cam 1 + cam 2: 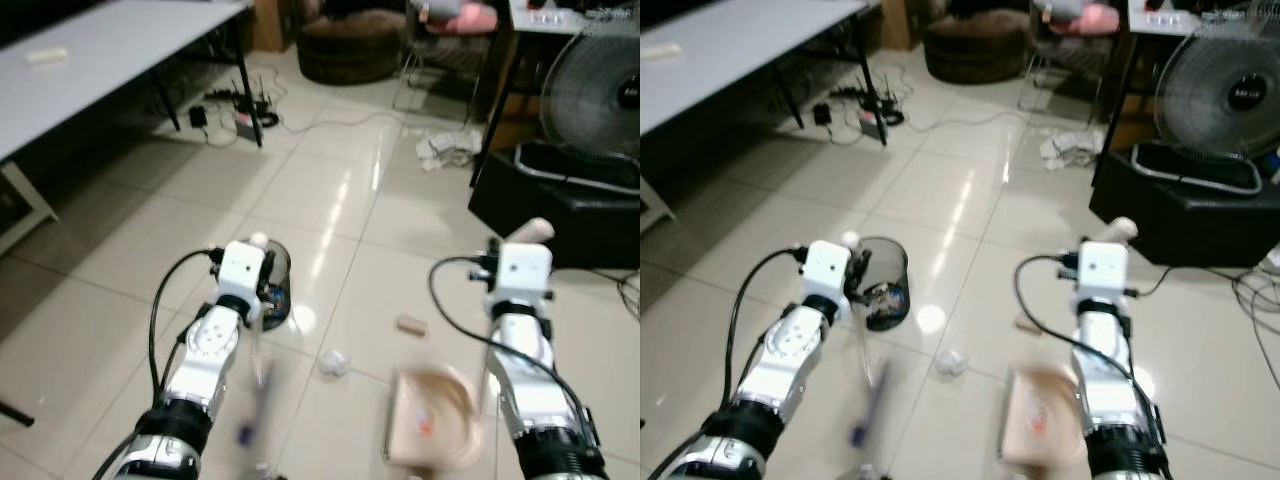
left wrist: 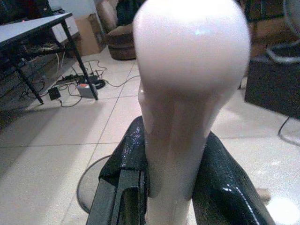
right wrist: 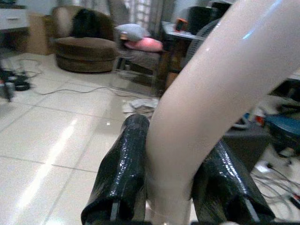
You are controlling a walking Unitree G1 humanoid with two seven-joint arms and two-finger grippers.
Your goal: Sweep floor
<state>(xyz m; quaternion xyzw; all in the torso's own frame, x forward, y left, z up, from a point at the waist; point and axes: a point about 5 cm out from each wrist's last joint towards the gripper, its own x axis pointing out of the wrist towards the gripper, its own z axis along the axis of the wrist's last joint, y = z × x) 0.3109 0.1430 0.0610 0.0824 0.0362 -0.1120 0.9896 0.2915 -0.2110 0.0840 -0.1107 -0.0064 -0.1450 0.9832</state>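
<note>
Broom handle (image 1: pixel 259 241), pale and round-topped, stands up out of the left gripper (image 1: pixel 250 268) in the left eye view, and its blurred shaft runs down toward a purplish smear low on the tiled floor (image 1: pixel 120 300). Just beyond that gripper sits a small dark bin (image 1: pixel 278 290). The right gripper (image 1: pixel 515 262) holds the cream dustpan handle (image 1: pixel 530 231), and the blurred beige dustpan (image 1: pixel 432 418) lies on the tiles beside the right arm. A crumpled white scrap (image 1: pixel 334 362) and a small tan piece (image 1: pixel 411 324) lie on the floor between the two arms. A grey table (image 1: pixel 100 60) stands far left, a fan (image 1: pixel 600 95) sits on a black box at the right, and cables trail near a brown pouffe (image 1: pixel 350 45).

The right eye view gives the same layout, with the bin touching the left gripper's outline.

In the left wrist view, the two black fingers (image 2: pixel 225 187) are clamped against either side of the glossy broom handle, whose rounded knob rises above them.

In the right wrist view, the black fingers (image 3: pixel 124 173) press on both sides of the curved dustpan handle; behind them are the pouffe and a pink cushion (image 3: pixel 145 44).
</note>
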